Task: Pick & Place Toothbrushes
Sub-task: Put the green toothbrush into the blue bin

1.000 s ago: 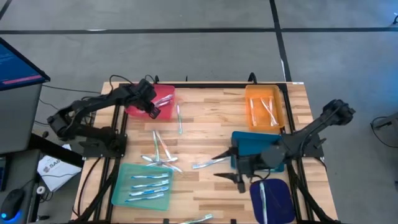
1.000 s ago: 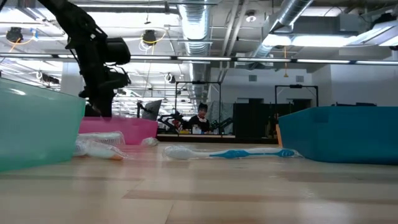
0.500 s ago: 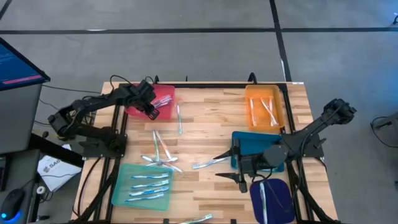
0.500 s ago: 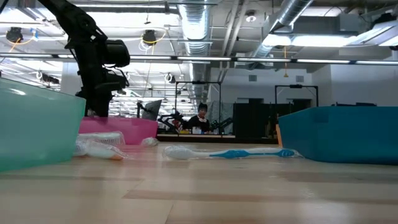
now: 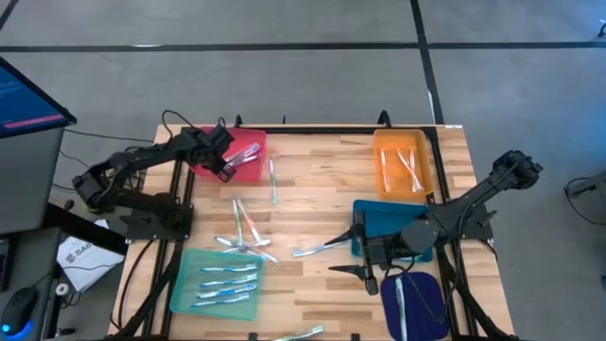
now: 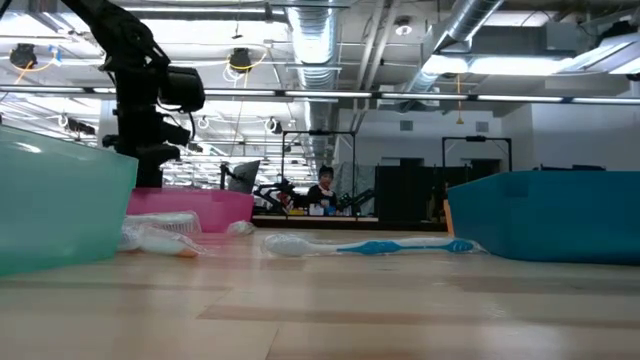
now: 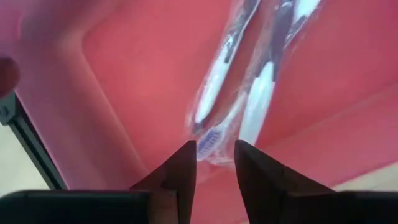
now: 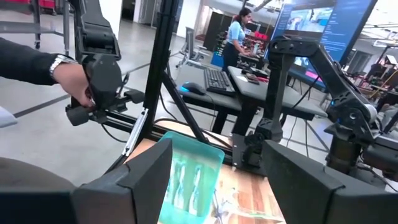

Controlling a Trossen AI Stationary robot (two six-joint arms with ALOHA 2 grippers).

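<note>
My left gripper (image 5: 224,170) (image 7: 214,146) hangs open over the pink tray (image 5: 251,140) (image 7: 124,74) at the far left, fingers pointing steeply down. Three wrapped toothbrushes (image 7: 261,106) (image 5: 244,153) lie on the tray floor just beyond the fingertips, and I see no touch. More toothbrushes lie loose on the table (image 5: 242,230) (image 5: 273,180), one (image 5: 315,249) (image 6: 370,246) below my right gripper. My right gripper (image 5: 331,254) (image 8: 214,180) hovers level above the table, open wide, with nothing between its fingers.
A teal-green tray (image 5: 186,284) with several toothbrushes sits near left. An orange tray (image 5: 383,170) far right and a dark blue tray (image 5: 426,303) near right also hold toothbrushes. A teal tray (image 5: 388,216) lies under the right arm. One toothbrush (image 5: 303,332) lies at the near edge.
My left gripper has tipped over the pink tray and opened. A toothbrush that it had now lies on the tray floor. The right arm has kept still.
</note>
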